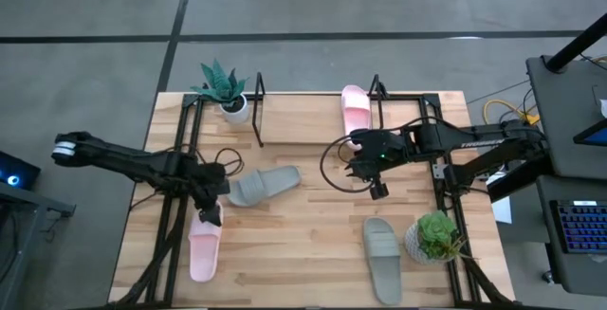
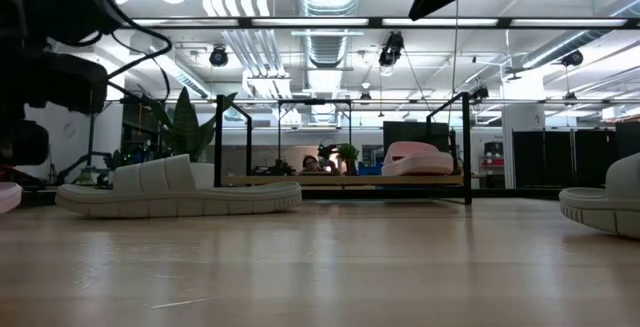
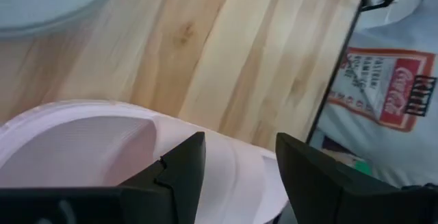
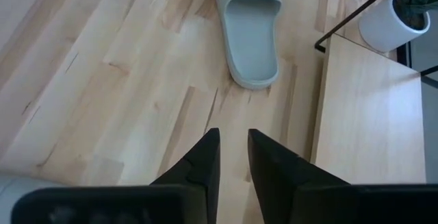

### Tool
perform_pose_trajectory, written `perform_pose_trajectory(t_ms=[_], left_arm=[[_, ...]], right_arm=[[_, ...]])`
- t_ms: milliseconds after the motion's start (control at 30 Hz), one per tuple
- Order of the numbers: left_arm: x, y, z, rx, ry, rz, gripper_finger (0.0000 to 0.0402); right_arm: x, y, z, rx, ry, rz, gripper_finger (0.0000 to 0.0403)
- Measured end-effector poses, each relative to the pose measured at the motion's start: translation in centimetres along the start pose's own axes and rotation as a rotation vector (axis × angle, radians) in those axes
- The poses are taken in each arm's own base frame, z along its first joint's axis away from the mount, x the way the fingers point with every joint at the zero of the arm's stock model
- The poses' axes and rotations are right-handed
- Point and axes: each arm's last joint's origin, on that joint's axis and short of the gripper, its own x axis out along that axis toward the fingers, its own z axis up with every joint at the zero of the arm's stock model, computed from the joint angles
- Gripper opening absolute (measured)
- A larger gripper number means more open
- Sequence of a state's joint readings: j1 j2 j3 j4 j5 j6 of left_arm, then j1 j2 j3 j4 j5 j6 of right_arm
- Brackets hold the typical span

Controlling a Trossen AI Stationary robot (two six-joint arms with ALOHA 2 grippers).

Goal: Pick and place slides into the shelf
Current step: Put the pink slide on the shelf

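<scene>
1. Left gripper (image 1: pixel 211 212), fingers parted, hovers over the pink slide (image 1: pixel 204 246) near the bench's (image 1: pixel 303 253) front left corner, gripping nothing.
2. Right gripper (image 1: pixel 377 190), fingers narrowly apart and empty, hangs mid-bench.
3. Another pink slide (image 1: pixel 356 108) lies on the shelf (image 1: pixel 303 116) along the back edge.

A spiky green plant in a white pot (image 1: pixel 230 101) stands at the far left of the wooden counter (image 1: pixel 303 244). A bushy green plant in a pale pot (image 1: pixel 432 239) sits near the front right corner. A keyboard (image 1: pixel 580 232) lies on a desk beyond the counter's right edge.
</scene>
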State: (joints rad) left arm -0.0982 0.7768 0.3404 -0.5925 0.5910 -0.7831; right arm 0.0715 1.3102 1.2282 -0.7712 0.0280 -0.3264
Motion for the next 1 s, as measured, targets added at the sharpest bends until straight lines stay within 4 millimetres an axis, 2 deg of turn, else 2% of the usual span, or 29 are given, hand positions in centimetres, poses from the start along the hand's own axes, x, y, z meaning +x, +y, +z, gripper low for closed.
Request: perform_pose_trajectory(t_ms=[367,533,733,1000], left_arm=[[0.0,-0.8,1.1,0.116,-0.002,0.040,0.0167],[-0.7,-0.7,1.3,0.195,-0.031,0.171,0.0167],[-0.8,0.2,0.4,0.152,0.059,0.247,0.0167],[-0.7,0.1,0.3,0.142,0.088,0.198,0.0167]], right_arm=[[0.0,0.0,0.0,0.001,0.000,0.000,0.0064],[0.0,0.0,0.0,0.001,0.001,0.000,0.0066],[0.1,0.0,-0.1,0.017,0.005,0.002,0.0068],[0.2,0.1,-0.2,0.014,0.010,0.003,0.0065]])
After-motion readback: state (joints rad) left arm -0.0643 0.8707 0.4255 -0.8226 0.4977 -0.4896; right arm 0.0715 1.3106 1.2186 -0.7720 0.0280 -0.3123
